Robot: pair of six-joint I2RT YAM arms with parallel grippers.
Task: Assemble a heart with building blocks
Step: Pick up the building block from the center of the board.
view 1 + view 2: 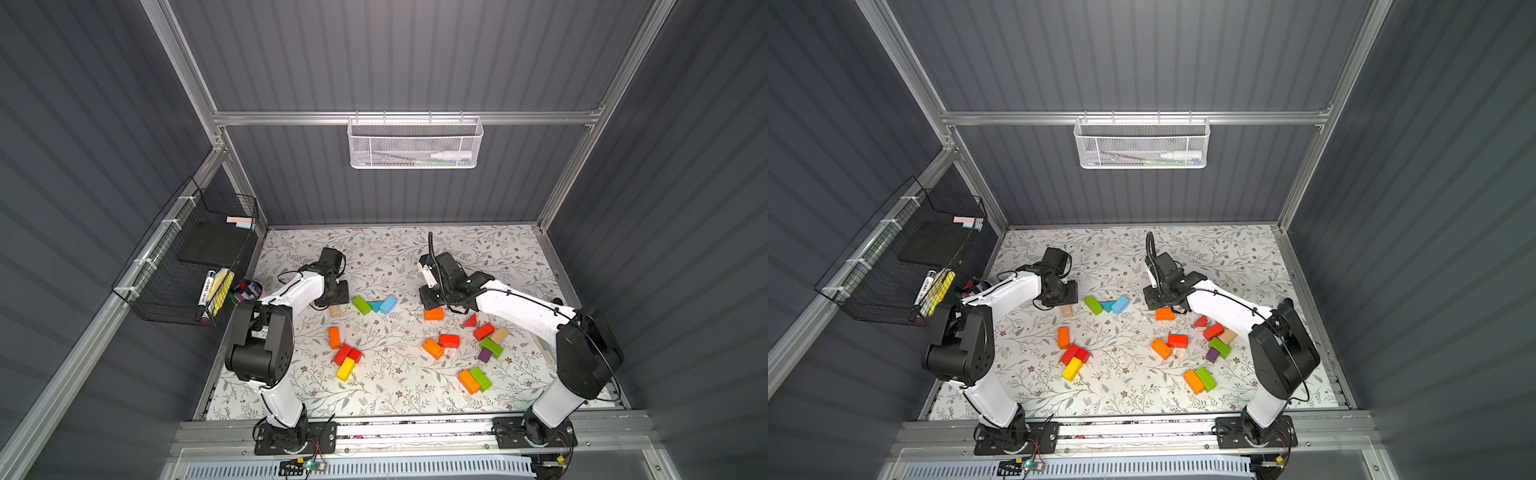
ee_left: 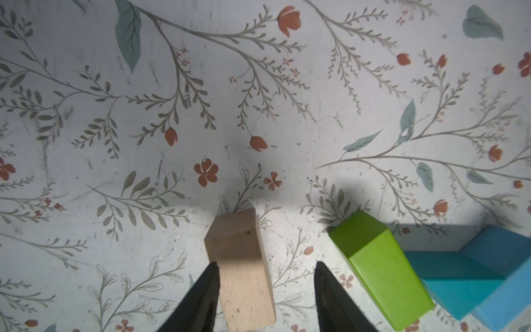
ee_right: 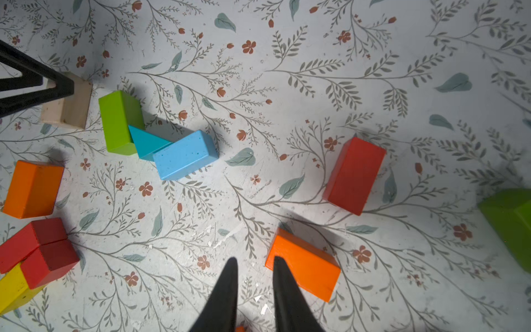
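Observation:
My left gripper (image 2: 266,264) is open and straddles a tan block (image 2: 240,267) lying on the table. One finger touches it and a gap shows on the other side. In both top views this tan block (image 1: 335,311) (image 1: 1066,311) lies under the left wrist. A green brick (image 1: 361,305), a teal wedge (image 1: 375,306) and a light blue brick (image 1: 388,304) form a V just right of it. My right gripper (image 3: 255,258) is slightly open and empty. An orange brick (image 3: 303,264) (image 1: 434,314) lies beside one of its fingers.
Front left, an orange brick (image 1: 334,337), red blocks (image 1: 347,354) and a yellow brick (image 1: 345,369) lie together. Right of centre lie several loose blocks, among them a red wedge (image 1: 471,321), purple cube (image 1: 484,354) and green brick (image 1: 480,378). A red brick (image 3: 355,175) lies near the right gripper.

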